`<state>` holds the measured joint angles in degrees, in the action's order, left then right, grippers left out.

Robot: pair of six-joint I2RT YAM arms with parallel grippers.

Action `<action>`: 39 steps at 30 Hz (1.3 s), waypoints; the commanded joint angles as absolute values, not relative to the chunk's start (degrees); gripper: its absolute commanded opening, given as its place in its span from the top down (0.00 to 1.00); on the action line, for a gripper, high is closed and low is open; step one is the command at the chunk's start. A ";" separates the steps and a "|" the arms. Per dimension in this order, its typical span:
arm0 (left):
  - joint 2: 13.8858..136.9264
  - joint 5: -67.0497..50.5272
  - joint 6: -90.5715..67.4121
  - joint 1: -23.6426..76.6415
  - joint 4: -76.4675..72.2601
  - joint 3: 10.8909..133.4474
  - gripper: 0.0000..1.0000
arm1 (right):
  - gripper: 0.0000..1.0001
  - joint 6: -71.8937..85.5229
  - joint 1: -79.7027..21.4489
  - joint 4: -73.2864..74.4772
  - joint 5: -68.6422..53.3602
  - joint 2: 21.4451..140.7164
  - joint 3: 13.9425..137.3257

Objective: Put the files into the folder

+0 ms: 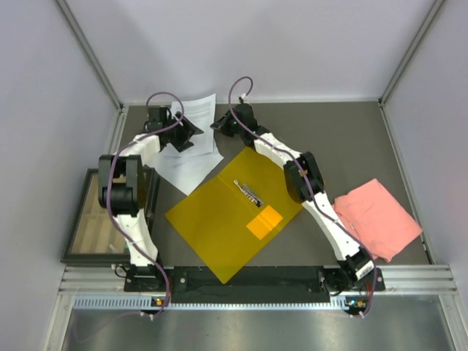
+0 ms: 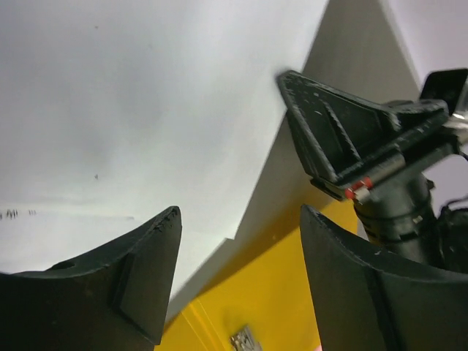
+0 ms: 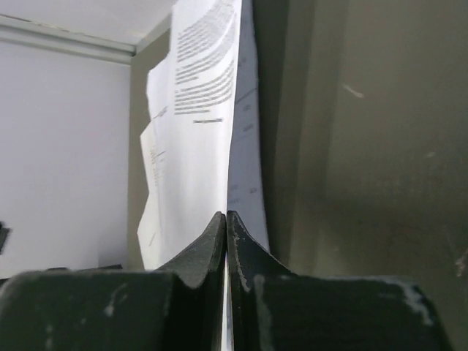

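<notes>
The files (image 1: 196, 150) are white printed sheets lying at the back left of the table, their lower corner overlapping the folder. The folder (image 1: 219, 234) lies open and flat in the middle, orange-yellow, with a metal clip (image 1: 248, 191) on its spine. My right gripper (image 1: 221, 126) is shut on the right edge of the files (image 3: 201, 110), and the sheets run out from between its jaws (image 3: 226, 216). My left gripper (image 1: 186, 131) hovers open and empty just above the files (image 2: 110, 110). Between its fingers (image 2: 240, 219) show the paper's edge and the folder (image 2: 278, 292).
A pink cloth (image 1: 376, 218) lies at the right, beside the right arm's base. A dark-framed shallow box (image 1: 102, 219) stands off the table's left edge. The enclosure walls close in at the back and sides. The right gripper's body (image 2: 351, 139) is close beside the left fingers.
</notes>
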<state>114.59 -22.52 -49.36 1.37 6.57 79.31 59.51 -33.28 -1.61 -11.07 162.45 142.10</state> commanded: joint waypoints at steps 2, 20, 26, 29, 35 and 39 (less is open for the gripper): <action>99.07 -19.78 -43.08 1.67 11.15 80.16 0.29 | 1.00 55.90 -34.54 -1.42 -13.27 149.44 142.03; 74.62 -26.99 -37.18 10.53 15.56 57.58 0.26 | 1.00 36.44 -25.50 16.22 -41.38 103.56 82.11; 76.02 -22.51 -37.35 21.70 13.19 51.43 0.26 | 1.00 17.26 -18.99 29.87 -34.57 94.85 71.46; 76.38 -20.39 -38.40 25.22 11.17 47.40 0.27 | 1.00 11.80 -17.23 34.53 -27.98 90.10 70.58; 75.32 -18.73 -42.10 27.86 5.63 39.91 0.27 | 1.00 3.35 -16.96 40.52 -15.05 90.35 73.82; 75.41 -18.19 -42.45 28.12 5.10 38.41 0.27 | 1.00 2.02 -16.96 39.38 -11.96 92.63 75.93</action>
<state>76.36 -19.81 -41.30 27.70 10.79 39.35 7.60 -16.75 38.39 -18.55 91.11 72.77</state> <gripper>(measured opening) 0.732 0.004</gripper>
